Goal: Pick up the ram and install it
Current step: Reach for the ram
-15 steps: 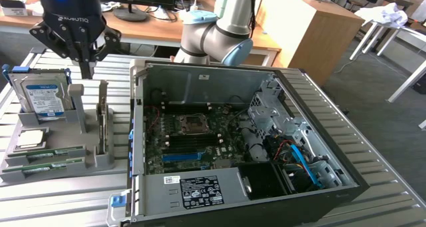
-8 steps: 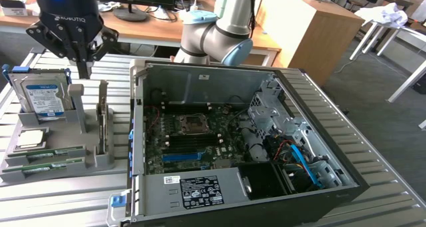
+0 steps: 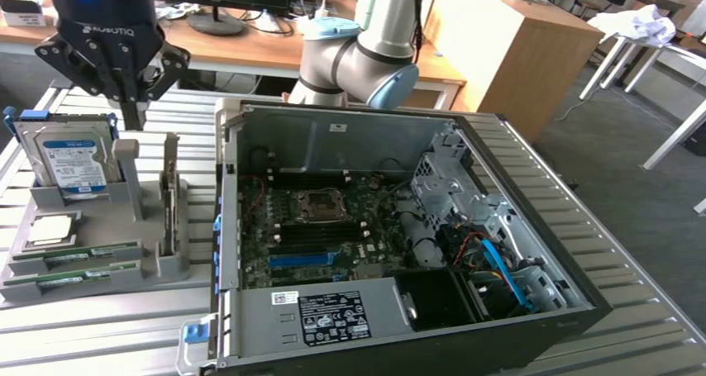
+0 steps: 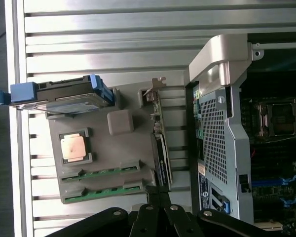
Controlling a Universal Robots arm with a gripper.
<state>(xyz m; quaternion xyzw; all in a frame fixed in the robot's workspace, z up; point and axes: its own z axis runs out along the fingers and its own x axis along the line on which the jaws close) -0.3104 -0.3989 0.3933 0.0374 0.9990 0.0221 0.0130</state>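
Starting at the exterior view's left, a grey holder (image 3: 165,264) is seen on the slatted table (image 3: 99,326): a silver hard drive (image 3: 72,157) is stood upright at the back, a processor chip (image 3: 50,230) is bedded flat, and the ram (image 3: 83,254) is set on edge in a front slot, a second green stick (image 3: 69,279) just beside it, top edges left bare, presumably so they can be pinched from above. Above the holder the gripper (image 3: 132,120) is hung, its jaws pressed together to a point, nothing held. A taller grey card (image 3: 169,198) is slotted upright alongside. To the exterior view's right the computer case (image 3: 331,136) is laid on its side, panel off, so the motherboard (image 3: 320,244) is faced upward, presumably for reach from overhead.
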